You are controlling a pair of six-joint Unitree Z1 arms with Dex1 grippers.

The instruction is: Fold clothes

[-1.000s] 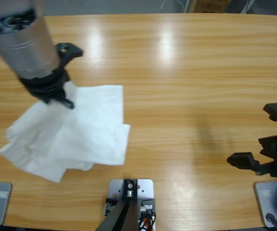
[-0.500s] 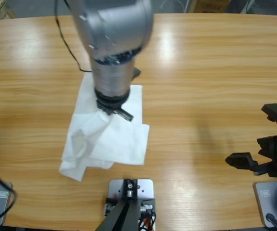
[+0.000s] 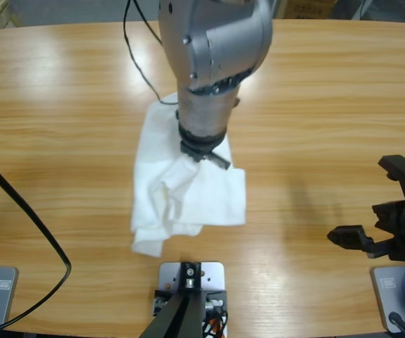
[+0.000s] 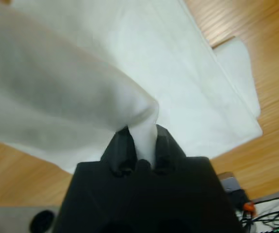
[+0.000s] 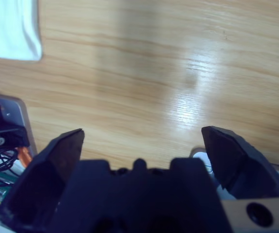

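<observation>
The clothes [image 3: 188,193], a crumpled white T-shirt, lie bunched on the wooden table near its front middle. My left gripper [image 3: 203,151] comes down from the top onto the shirt's upper part and is shut on a fold of the white fabric [image 4: 144,133], which drapes across the left wrist view. At the far right, near the table's front edge, my right gripper [image 3: 378,204] stands open with nothing between its jaws. In the right wrist view it [image 5: 141,145] looks over bare wood, with a corner of the shirt [image 5: 10,29] at the upper left.
A black cable [image 3: 26,211] loops over the table's left side and another cable [image 3: 142,67] runs behind the left arm. Bare wooden table [image 3: 315,127] lies between the shirt and the right gripper.
The left arm has dragged the shirt from the table's left side rightward to the middle, with the fabric held in its jaws. The right gripper has stayed in place.
</observation>
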